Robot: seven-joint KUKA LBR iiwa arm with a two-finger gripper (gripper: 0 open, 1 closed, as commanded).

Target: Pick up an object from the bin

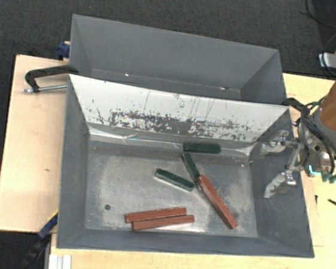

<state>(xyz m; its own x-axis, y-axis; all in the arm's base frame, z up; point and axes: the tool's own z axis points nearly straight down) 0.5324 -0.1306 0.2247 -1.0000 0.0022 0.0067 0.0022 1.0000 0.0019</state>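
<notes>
My gripper [273, 167] hangs over the right sloping wall of the bin, open, with nothing between its fingers. Nearest to it, left and lower, a red-brown bar [217, 201] lies slanted on the bin floor. A dark green bar [190, 165] touches the red-brown bar's upper end. Another dark green bar [202, 147] lies along the foot of the back wall. All of them lie apart from the fingers.
A third dark green bar [174, 179] lies near the middle of the floor. Two red-brown bars [159, 218] lie side by side near the front wall. The arm comes in over the right rim with cables at its wrist.
</notes>
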